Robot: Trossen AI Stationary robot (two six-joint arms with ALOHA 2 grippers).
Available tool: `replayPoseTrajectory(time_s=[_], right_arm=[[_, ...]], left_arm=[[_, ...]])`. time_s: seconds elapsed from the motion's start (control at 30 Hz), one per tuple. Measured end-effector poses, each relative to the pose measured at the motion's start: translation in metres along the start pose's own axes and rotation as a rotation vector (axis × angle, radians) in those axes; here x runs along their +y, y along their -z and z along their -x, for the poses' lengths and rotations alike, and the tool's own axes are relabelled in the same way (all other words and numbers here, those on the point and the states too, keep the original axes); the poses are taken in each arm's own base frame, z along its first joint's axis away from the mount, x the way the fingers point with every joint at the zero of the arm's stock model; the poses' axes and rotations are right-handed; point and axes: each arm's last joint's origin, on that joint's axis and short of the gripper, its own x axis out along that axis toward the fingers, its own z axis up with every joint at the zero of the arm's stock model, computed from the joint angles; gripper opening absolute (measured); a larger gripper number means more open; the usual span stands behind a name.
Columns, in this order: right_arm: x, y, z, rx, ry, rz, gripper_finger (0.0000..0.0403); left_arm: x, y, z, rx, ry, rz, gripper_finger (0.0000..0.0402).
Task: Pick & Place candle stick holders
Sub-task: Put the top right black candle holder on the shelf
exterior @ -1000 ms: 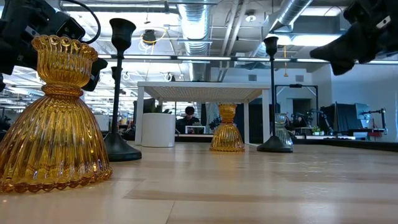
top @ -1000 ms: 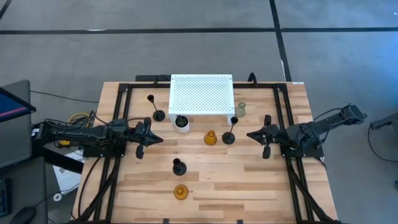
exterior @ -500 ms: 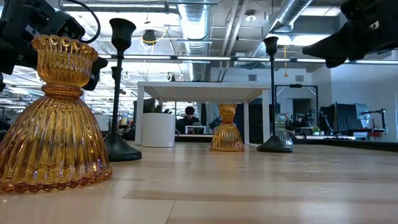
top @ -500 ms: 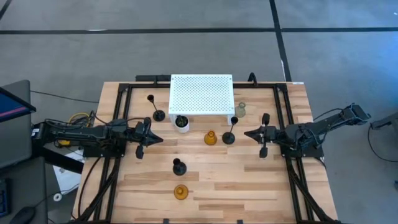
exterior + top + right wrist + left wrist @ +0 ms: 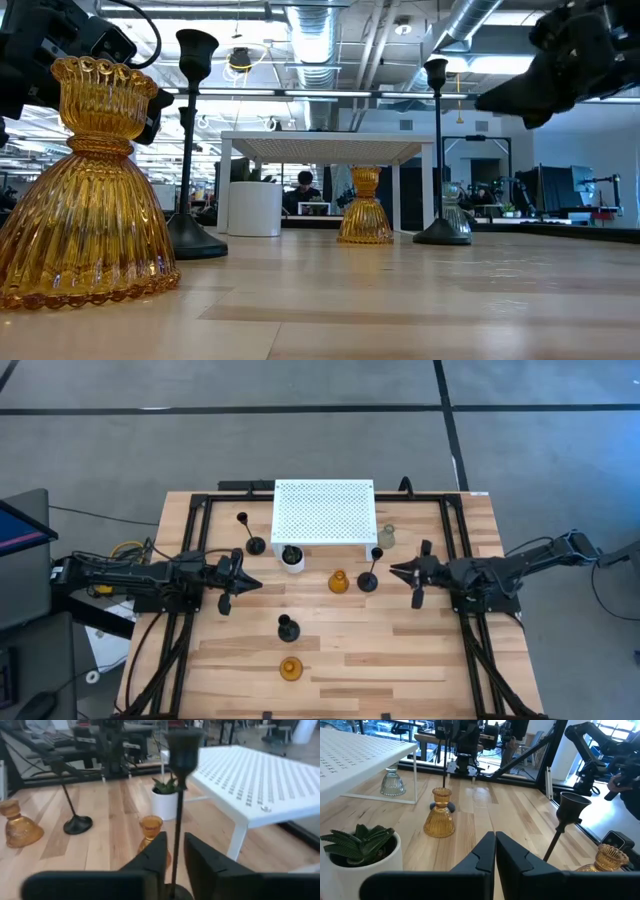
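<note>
Black and thin, the tall candle holder (image 5: 371,572) is standing just right of the desk's middle, near the front right leg of the white rack (image 5: 323,511), and we are lining our right gripper (image 5: 397,570) up on its stem. In the right wrist view the stem (image 5: 176,830) is showing in the narrow gap between our fingers (image 5: 155,854), which are slightly spread and not yet pinching it. We judge this to be the approach step of the first pick. The next move calls for easing a little further in, keeping the stem centred, then pressing the fingers together without tipping the base.

Our left gripper (image 5: 250,582) is waiting at the left side of the desk, fingers pressed together and holding nothing.

We are seeing the other holders spread about: an amber one (image 5: 339,581) just left of the target, a clear glass one (image 5: 386,536) beside the rack, a black one (image 5: 250,537) to the rack's left, a tall black one (image 5: 287,627) and a second amber one (image 5: 290,669) nearer the front edge.

We are working on a pale wooden desk (image 5: 420,660) framed by black rails, with grey floor around it and an open workshop with ceiling ducts beyond.
</note>
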Motion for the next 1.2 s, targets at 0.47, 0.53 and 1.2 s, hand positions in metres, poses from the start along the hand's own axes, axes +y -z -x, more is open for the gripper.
replayPoseTrajectory(time_s=[0.47,0.53,1.2], right_arm=[[0.004,0.003,-0.019,-0.005,0.033,-0.112,0.021],[0.005,0.004,-0.022,-0.004,0.033,-0.112,0.022],[-0.002,0.013,-0.055,-0.037,0.136,-0.143,0.0227]], left_arm=[[0.0,0.0,0.0,-0.004,0.0,-0.001,0.0013],[0.0,0.0,0.0,-0.004,0.0,-0.001,0.0013],[0.0,0.0,0.0,-0.004,0.0,-0.001,0.0013]])
